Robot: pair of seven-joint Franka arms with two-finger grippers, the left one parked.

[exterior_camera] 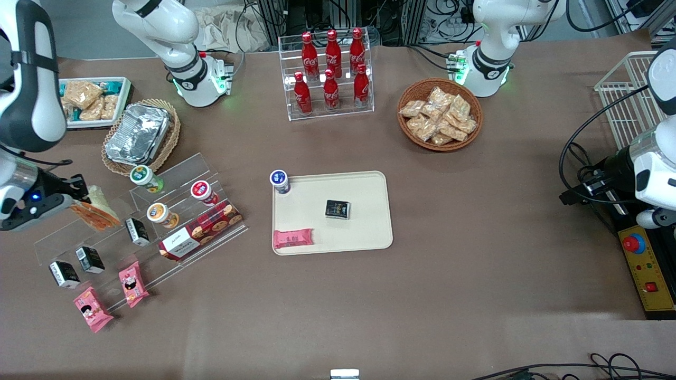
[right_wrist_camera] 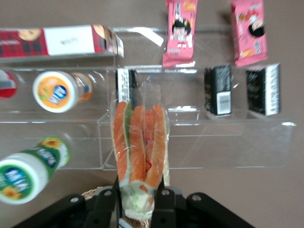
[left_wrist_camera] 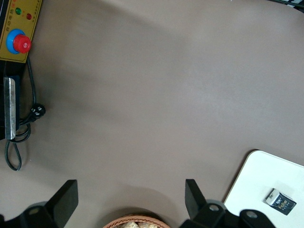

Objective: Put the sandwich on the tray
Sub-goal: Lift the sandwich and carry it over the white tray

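The gripper fingers grip the sandwich above the clear rack, well apart from the tray.

The sandwich, a clear-wrapped wedge with orange and green layers, was held off the table by the gripper above the clear shelf. The cream tray was laid flat mid-table, well apart.

Brown table, tray at its centre.
From the tray: bottle rack at twelve, snack basket at one, clear shelf at nine, foil basket at ten; gripper above the shelf, clamping the sandwich.
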